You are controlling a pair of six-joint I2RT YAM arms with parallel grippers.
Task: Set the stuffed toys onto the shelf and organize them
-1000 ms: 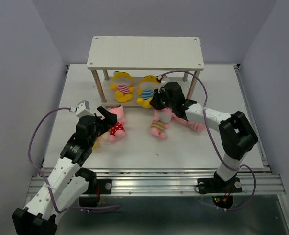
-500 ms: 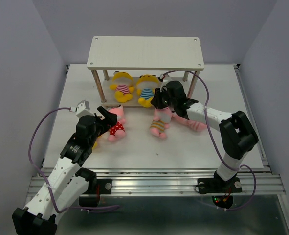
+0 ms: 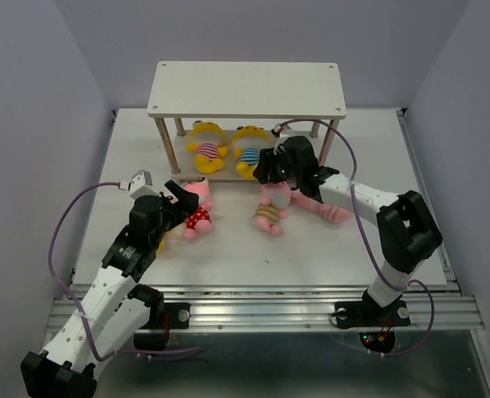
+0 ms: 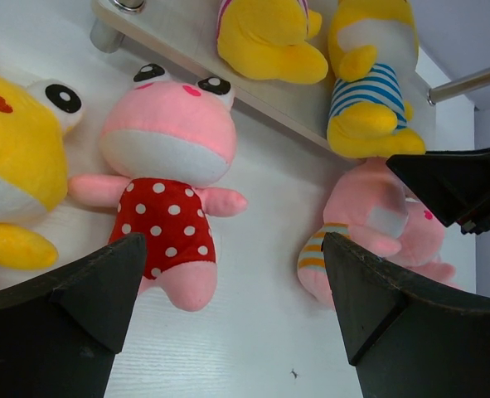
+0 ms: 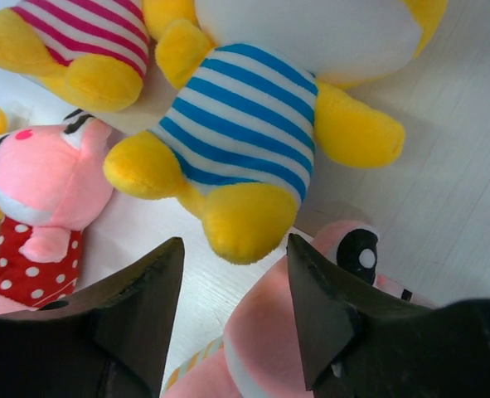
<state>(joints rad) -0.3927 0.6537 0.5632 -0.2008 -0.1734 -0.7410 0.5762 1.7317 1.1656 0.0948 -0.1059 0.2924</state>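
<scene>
Near the shelf's (image 3: 228,249) front edge, with right pincer (image 5: 234,240) gaping empty, risks bumping the yellow blue-striped plush doll (image 5: 245,116) askew.

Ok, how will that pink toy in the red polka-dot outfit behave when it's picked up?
The pink toy looks stuffed and soft, so it probably squashes and droops. Lying flat on the table, it likely won't roll.
</scene>
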